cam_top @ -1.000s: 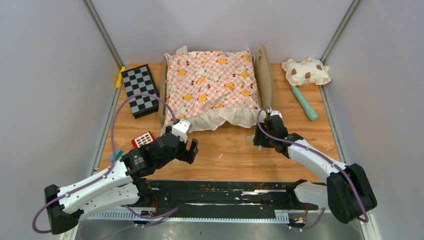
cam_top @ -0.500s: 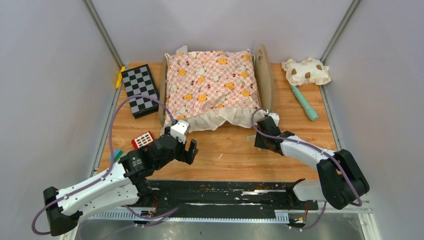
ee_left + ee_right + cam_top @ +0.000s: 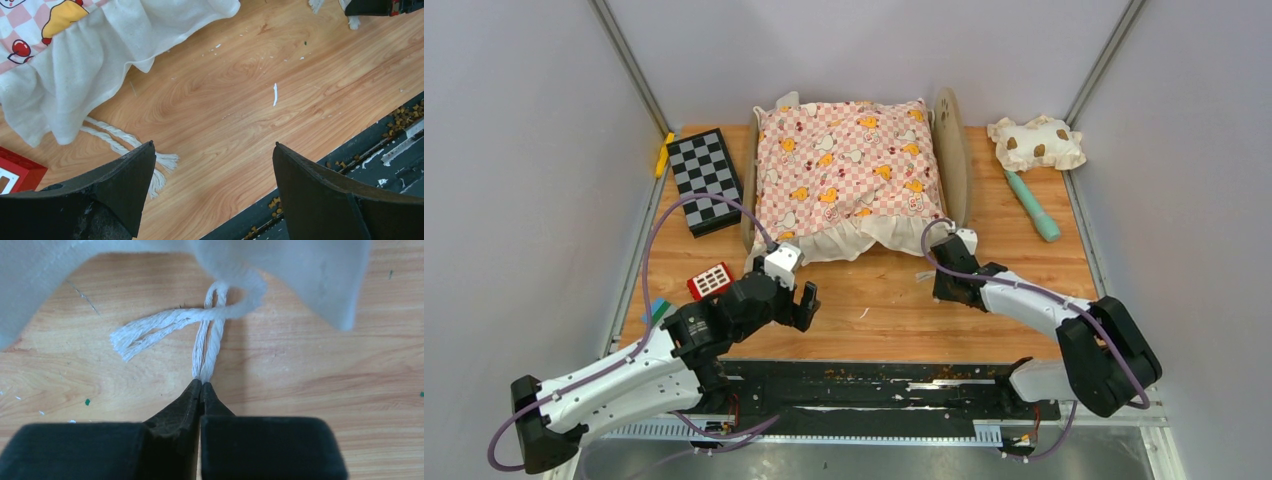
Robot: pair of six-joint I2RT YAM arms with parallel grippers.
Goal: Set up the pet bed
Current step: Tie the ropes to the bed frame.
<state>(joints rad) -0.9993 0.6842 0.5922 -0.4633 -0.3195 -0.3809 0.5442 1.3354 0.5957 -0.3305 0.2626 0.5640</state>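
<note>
Now, seemingly the cord-tying step.
Right tool [image 3: 201, 385] clenched on white twisted cotton cord [image 3: 209, 347], five o'clock of light-wood pet bed [image 3: 951, 150]; left tool [image 3: 214, 146] released; next probably needs steady pulling.

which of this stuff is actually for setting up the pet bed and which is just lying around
For the job: light-wood pet bed frame with rounded headboard; pink checkered ruffled cushion on it; cream brown-spotted pillow, likely; white twisted cord pinched in the right end effector.
Lying about: black-and-white checkerboard; teal stick; red block; yellow piece.
</note>
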